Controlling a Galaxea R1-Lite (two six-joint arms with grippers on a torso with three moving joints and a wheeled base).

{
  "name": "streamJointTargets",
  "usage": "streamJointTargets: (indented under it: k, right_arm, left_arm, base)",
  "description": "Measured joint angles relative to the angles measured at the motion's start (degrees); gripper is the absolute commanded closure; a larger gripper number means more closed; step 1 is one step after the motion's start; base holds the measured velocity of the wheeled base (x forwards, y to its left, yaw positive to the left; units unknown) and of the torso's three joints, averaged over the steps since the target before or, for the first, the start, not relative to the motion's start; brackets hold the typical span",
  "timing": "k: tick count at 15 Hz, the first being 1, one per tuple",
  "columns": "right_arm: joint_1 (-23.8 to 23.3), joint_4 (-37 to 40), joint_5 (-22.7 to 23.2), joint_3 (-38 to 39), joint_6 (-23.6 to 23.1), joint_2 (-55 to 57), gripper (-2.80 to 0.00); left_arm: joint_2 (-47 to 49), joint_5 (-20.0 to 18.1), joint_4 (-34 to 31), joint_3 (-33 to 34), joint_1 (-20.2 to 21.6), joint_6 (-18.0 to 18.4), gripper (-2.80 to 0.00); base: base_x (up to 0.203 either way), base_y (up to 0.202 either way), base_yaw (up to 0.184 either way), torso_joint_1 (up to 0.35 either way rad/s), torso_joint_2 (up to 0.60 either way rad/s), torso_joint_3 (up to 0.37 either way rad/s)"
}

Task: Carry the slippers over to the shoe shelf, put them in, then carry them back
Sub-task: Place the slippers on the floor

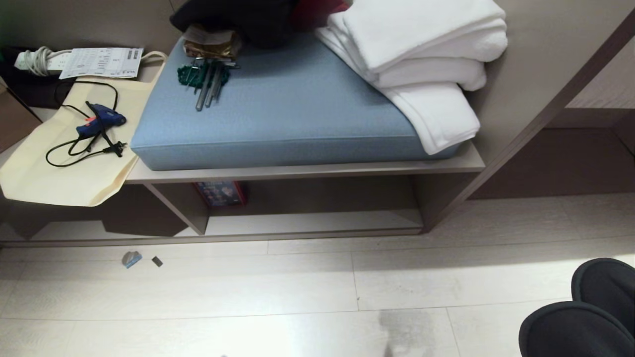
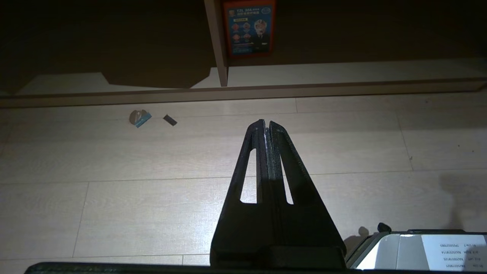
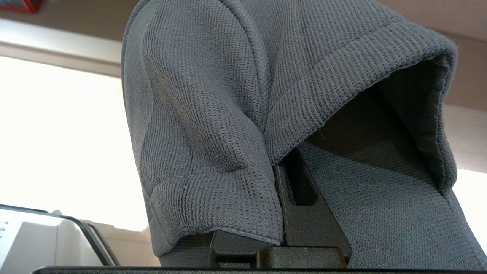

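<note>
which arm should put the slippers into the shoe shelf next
Right. The right claw is already shut on the slippers. The left claw is shut with nothing in it, over bare floor before the shoe shelf.

Head camera looks steeply down; left wrist, perhaps lower, shares shoe shelf (image 1: 307, 223).

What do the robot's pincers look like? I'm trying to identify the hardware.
The left pincer has two matte black fingers that taper to narrow tips, each cut with a long slot, rising from a wide black base. The right pincer shows the same black slotted finger; the rest is covered. No cables or markings show.
</note>
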State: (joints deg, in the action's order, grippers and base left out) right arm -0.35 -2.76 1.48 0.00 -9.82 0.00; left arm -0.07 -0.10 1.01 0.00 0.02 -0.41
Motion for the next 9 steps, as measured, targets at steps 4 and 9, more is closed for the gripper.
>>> streamJointTargets:
  k: [4,9]
  right_arm:
    - [0.0,0.0,-0.03,0.0,0.04,0.0,0.0]
    - [0.0,0.22,0.0,0.0,0.56,0.0,0.0]
  left_arm:
    - [0.0,0.0,0.02,0.0,0.0,0.0,0.0]
    - [0.0,0.01,0.02,0.0,0.01,0.01,0.0]
  base:
    - [0.0,0.0,0.0,0.004,0.0,0.207]
    - [0.0,0.0,0.0,0.001,0.0,0.203]
